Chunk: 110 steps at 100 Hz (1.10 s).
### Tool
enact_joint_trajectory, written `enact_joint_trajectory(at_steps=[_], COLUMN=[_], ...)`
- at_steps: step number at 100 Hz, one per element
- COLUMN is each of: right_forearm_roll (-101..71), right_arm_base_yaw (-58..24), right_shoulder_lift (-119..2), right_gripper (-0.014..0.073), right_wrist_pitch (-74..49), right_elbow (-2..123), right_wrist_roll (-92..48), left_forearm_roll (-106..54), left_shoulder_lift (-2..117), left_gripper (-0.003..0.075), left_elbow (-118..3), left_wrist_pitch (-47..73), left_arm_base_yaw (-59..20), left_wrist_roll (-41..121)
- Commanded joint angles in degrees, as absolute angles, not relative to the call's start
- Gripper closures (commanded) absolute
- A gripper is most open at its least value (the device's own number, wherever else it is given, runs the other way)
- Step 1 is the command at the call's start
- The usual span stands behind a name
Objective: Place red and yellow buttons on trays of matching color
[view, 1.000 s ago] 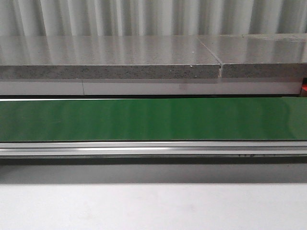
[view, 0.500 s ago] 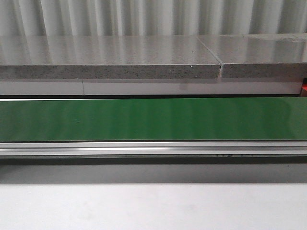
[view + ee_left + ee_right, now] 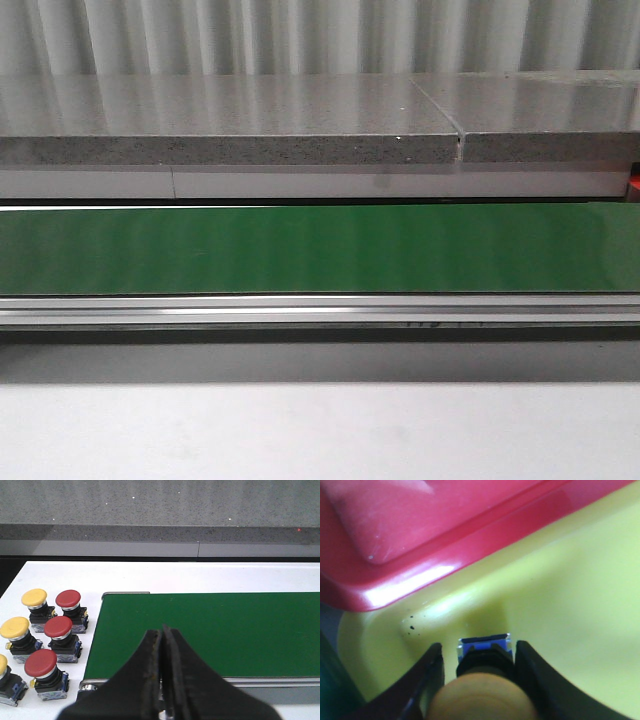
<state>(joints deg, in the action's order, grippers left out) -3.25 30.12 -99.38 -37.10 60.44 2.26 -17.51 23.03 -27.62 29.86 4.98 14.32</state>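
Nothing on the green belt (image 3: 320,250) has changed; the right gripper (image 3: 477,665) pinches a yellow button (image 3: 482,697) over the yellow tray (image 3: 570,605), near release, while the left gripper (image 3: 162,650) is pressed together.

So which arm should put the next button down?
The right one, probably. Its gripper holds a yellow button just over the yellow tray, beside the red tray. The left gripper is shut and empty, over the green belt.
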Motion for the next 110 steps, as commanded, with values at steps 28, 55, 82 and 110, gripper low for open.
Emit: enact_joint_trajectory(at_steps=[28,55,82,110], right_forearm_roll=[-3.2,-3.3,-4.4,-4.4], right_arm_base_yaw=[30.5,30.5,28.6,15.4], right_shoulder_lift=[-97.2,-93.7,-82.6,-70.8], right_gripper=[-0.0010,-0.0010,-0.0010,-0.0010], right_wrist_pitch=[-35.4,-35.1,-34.2,-33.2], right_elbow=[61.7,61.7,61.7,61.6], right_wrist_roll=[2.2,2.3,2.5,-1.0], left_forearm_roll=[-18.6,-18.6,-18.6,-18.6], left_shoulder_lift=[23.5,23.5,23.5,23.5], left_gripper=[0.0740,0.0740,0.0740,0.0740], left_elbow=[-29.1,-29.1,-29.1,-29.1], left_wrist_pitch=[25.6,25.6,25.6,25.6], left_arm_base_yaw=[4.5,4.5,4.5,4.5], left_wrist_roll=[14.4,14.4,14.4,14.4])
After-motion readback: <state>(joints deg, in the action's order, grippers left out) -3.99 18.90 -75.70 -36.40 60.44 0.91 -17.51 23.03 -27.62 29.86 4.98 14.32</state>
